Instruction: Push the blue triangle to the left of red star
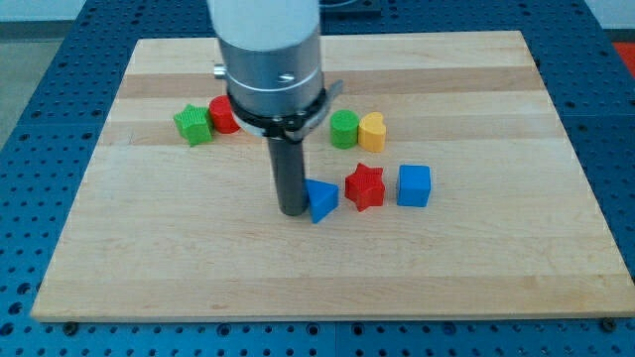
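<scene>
While the pale wooden table (476,268) carries seven small plastic blocks, the blue triangle block (321,200) lies just beside the red star block (365,186), on the star's left in the view, with a narrow gap between them. My tip (292,210) stands against the triangle's left edge, apparently touching. No pincer is fitted to this arm, so apart or together does not apply. A blue cube block (415,185) sits just right of the star. Further up are a green cylinder-like block (344,130) touching a yellow heart-like block (372,131), and a green star block (194,125) touching a red rounded block (224,115). Assessment: placement appears essentially achieved. Any remaining push should be short and slow, directed through the triangle's middle, stopping before the star is displaced toward the cube.
</scene>
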{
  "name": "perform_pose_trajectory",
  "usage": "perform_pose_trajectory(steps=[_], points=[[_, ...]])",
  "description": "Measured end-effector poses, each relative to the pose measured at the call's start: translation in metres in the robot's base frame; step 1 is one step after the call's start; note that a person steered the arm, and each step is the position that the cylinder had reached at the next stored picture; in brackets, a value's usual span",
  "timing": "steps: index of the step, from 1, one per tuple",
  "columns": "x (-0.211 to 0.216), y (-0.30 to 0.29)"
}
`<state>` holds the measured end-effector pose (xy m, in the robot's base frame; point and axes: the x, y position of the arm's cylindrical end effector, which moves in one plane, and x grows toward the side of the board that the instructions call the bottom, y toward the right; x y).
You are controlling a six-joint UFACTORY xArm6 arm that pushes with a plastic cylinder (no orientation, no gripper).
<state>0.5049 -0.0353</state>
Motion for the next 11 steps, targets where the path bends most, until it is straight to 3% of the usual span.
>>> perform_pose_trajectory(steps=[2,3,5,7,9,10,11], points=[[0.013,0.039],[0.047,0.040],[0.050,0.136],[0.006,0.067],[-0.005,0.071],[0.011,0.036],[0.011,-0.060]])
